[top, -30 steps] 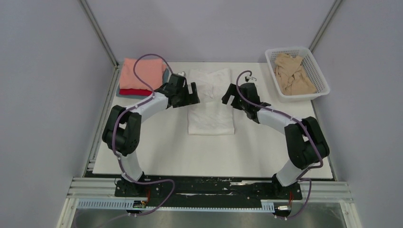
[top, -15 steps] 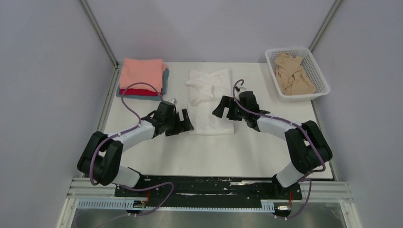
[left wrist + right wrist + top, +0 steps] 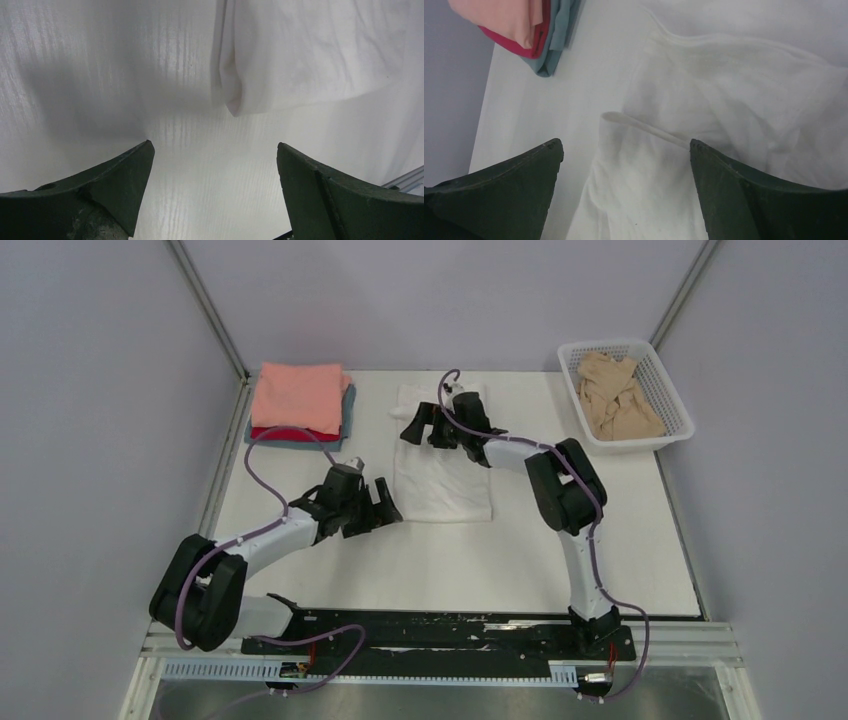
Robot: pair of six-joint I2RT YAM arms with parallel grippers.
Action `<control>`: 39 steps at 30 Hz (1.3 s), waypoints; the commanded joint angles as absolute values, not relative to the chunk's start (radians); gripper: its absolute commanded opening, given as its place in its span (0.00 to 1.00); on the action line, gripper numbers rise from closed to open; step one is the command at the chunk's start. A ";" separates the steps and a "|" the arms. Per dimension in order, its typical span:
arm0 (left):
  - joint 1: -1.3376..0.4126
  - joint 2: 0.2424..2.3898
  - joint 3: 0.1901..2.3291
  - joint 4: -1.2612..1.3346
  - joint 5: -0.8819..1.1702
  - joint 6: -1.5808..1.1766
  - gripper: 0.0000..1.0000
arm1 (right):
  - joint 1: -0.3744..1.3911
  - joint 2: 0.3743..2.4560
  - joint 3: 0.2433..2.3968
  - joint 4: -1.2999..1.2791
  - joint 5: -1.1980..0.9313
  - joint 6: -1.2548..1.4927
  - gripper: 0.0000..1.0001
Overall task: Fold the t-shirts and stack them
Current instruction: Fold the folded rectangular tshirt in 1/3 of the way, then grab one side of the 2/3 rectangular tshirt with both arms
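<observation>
The white t-shirt (image 3: 445, 480) lies partly folded in the middle of the table, its far end bunched. My left gripper (image 3: 385, 507) is open and empty, just off the shirt's near left corner (image 3: 240, 102). My right gripper (image 3: 418, 428) is open and empty above the shirt's crumpled far left part (image 3: 704, 115). A folded stack with the salmon-pink shirt (image 3: 297, 397) on top, over red and grey-blue ones, lies at the far left; it also shows in the right wrist view (image 3: 514, 20). The beige shirt (image 3: 615, 392) lies crumpled in the basket.
A white lattice basket (image 3: 676, 400) stands at the far right corner. The white table (image 3: 450, 560) ends at the black rail in front of the arm bases. Grey walls close in on both sides.
My right gripper has swung from the shirt's right side up and left to its far left part. My left gripper has drawn back along the left edge to the shirt's near left corner.
</observation>
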State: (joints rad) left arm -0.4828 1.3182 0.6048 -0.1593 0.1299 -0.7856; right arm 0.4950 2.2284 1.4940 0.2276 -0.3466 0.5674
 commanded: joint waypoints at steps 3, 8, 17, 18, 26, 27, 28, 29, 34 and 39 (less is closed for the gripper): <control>-0.485 1.344 0.665 -0.112 0.060 -0.824 1.00 | 0.485 2.039 1.409 0.258 -0.288 0.510 0.99; -0.486 1.454 0.749 -0.098 0.086 -0.842 0.92 | 0.474 1.764 1.104 0.190 -0.204 0.511 1.00; -0.488 1.548 0.724 -0.013 0.219 -0.861 0.61 | 0.458 1.376 0.708 0.047 0.044 0.638 1.00; -0.493 1.554 0.723 -0.019 0.222 -0.862 0.58 | 0.458 1.353 0.686 0.036 0.051 0.647 1.00; -0.500 1.589 0.725 -0.055 0.199 -0.854 0.16 | 0.457 1.263 0.593 -0.038 0.027 0.705 1.00; -0.501 1.594 0.730 -0.060 0.199 -0.851 0.08 | 0.456 1.260 0.586 -0.047 0.018 0.716 1.00; -0.501 1.594 0.731 -0.066 0.197 -0.851 0.01 | 0.457 1.261 0.575 -0.049 -0.013 0.726 0.99; -0.501 1.594 0.730 -0.067 0.198 -0.850 0.00 | 0.457 1.263 0.567 -0.048 -0.036 0.736 0.99; -0.503 1.587 0.718 -0.045 0.202 -0.844 0.00 | 0.460 1.308 0.539 -0.023 -0.072 0.775 0.86; -0.504 1.578 0.710 -0.031 0.199 -0.844 0.00 | 0.467 1.342 0.506 0.067 -0.061 0.823 0.73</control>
State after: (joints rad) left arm -0.4961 1.5864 0.7208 -0.0509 0.2047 -0.8574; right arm 0.4576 1.3258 0.5316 -0.0357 -0.0582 0.7597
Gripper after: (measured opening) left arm 0.008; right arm 0.769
